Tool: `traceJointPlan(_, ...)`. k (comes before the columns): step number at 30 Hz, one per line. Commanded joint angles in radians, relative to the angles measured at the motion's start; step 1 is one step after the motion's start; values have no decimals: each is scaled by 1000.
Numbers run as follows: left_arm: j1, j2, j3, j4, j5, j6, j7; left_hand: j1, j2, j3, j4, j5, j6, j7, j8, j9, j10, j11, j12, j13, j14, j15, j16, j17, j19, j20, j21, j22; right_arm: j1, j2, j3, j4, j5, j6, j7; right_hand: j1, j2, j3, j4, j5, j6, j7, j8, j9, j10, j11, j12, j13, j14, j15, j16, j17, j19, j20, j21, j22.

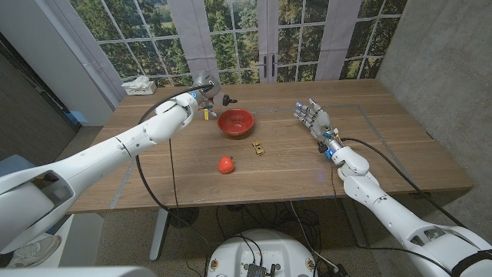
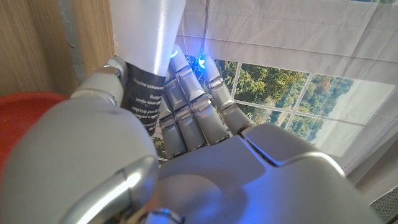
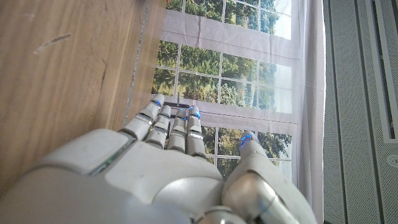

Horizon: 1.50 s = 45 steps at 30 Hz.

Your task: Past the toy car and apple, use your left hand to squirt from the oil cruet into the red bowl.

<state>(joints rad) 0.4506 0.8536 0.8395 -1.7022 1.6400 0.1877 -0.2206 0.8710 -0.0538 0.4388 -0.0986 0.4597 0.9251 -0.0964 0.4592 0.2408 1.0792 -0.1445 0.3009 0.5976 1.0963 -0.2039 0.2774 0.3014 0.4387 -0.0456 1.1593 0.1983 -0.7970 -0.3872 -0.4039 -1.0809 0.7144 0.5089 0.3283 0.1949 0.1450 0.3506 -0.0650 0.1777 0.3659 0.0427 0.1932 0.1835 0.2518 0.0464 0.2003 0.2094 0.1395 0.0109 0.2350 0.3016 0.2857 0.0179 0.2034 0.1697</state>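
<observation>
Two hands: left hand (image 1: 198,94) at upper centre-left of the head view, right hand (image 1: 314,118) at centre-right, well apart.
Apple: red apple (image 1: 226,165) lies nearest, at lower centre of the frame, on bare wood.
Toy car: small yellow toy car (image 1: 258,148) sits just beyond the apple, a little to its right.
Red bowl: red bowl (image 1: 235,122) stands past both, just right of the left hand; its rim also shows in the left wrist view (image 2: 25,102).
Oil cruet: oil cruet (image 2: 149,56) is wrapped in the left hand's fingers (image 2: 186,118), held up close beside the bowl; pale body with a dark printed label.
Handling: looks light and probably squeezable plastic, smooth, so liable to slip; the grip around the labelled middle seems the right place, as a squeeze there should drive oil out.
Right hand state: holds nothing, fingers apart and pointing up, standing over the table.
Small dark object (image 1: 227,100): sits at the left hand's fingertips; too small to tell what.
Surface: wooden table (image 1: 384,138), planked and matt.
Room: white cloth-like item (image 1: 139,85) on the far left corner; tall paned windows behind with trees outside; grey wall at right.
</observation>
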Motion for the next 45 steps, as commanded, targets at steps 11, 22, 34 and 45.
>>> traceJointPlan(11, 37, -2, -11, 2, 70, 47, 40, 218, 205, 7, -46, -131, 22, -95, -107, 25, 0, -77, -114, -147, -59, -39, -60, -63, -43, -120, 73, -5, -9, -14, 1, -30, -6, -8, -15, -4, -5, 0, -4, -1, 0, -1, 1, 4, 4, 5, 6, -1, 1, 1, 1, 2, 7, -2, -3, 5)
traceJointPlan(22, 39, -10, -7, 13, 109, 68, 19, 155, 203, 31, -42, -197, -71, -103, -223, -22, -139, -77, -107, -270, -189, -38, -70, -90, -82, -112, 65, -14, -10, -18, -1, -38, -13, -7, -23, -6, -5, 0, -5, -1, -1, -1, 1, 4, 3, 4, 6, -1, 1, 3, 0, 1, 7, -2, -4, 5)
traceJointPlan(34, 40, -17, -8, 8, 137, 85, -20, 42, 187, 68, -49, -207, -194, -96, -264, -34, -259, -77, -101, -368, -284, -36, -71, -97, -88, -120, 10, -19, -4, -18, -3, -40, -16, -7, -25, -7, -5, 0, -6, -1, -2, -2, 1, 4, 5, 6, 6, -1, 3, 4, 1, 0, 10, 1, -3, 5)
traceJointPlan(45, 52, -21, -18, -3, 147, 102, -46, -3, 181, 72, -47, -208, -275, -92, -270, -41, -323, -76, -106, -386, -308, -34, -70, -98, -81, -123, -19, -20, 0, -20, -6, -40, -21, -6, -23, -9, -5, 1, -7, -1, -3, -4, 1, 4, 4, 5, 6, -1, 2, 2, 1, -1, 9, -2, -4, 5)
